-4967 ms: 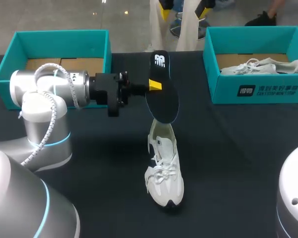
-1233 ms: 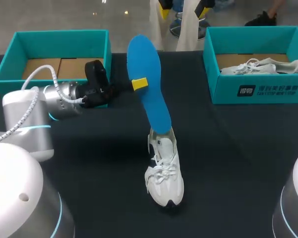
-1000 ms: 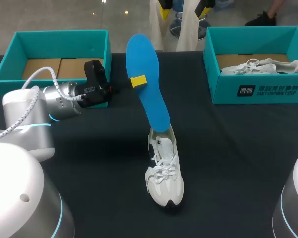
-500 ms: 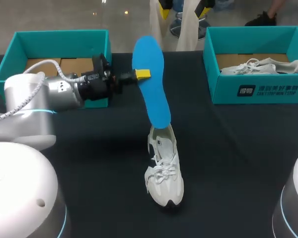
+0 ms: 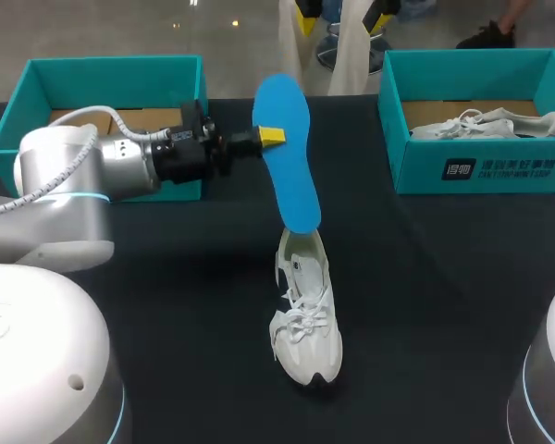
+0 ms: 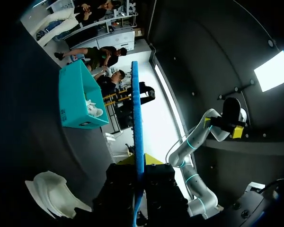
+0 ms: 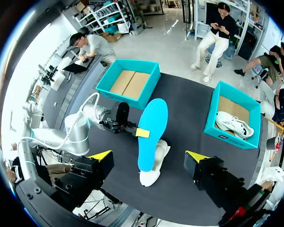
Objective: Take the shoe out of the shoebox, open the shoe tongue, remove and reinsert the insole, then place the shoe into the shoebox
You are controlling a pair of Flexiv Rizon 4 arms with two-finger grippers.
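A white sneaker (image 5: 305,314) stands on the dark table (image 5: 425,277), toe towards me. My left gripper (image 5: 268,137) comes in from the left and is shut on the edge of the insole (image 5: 289,166). The insole's blue underside faces the head camera, and its lower end sits at the shoe's opening. In the left wrist view the insole (image 6: 137,118) shows edge-on between the fingers of the left gripper (image 6: 139,170), with the sneaker (image 6: 54,194) off to one side. My right gripper (image 7: 149,156) hangs open high above the table, out of the head camera's view.
A teal shoebox (image 5: 37,83) with a bare cardboard floor stands at the back left, behind my left arm. A second teal shoebox (image 5: 472,171) at the back right holds another white sneaker (image 5: 486,123).
My left arm has swung its wrist to the right. The insole's upper end has shifted right and stands a little lower; its lower end has stayed at the shoe. Five seconds ago its black top showed.
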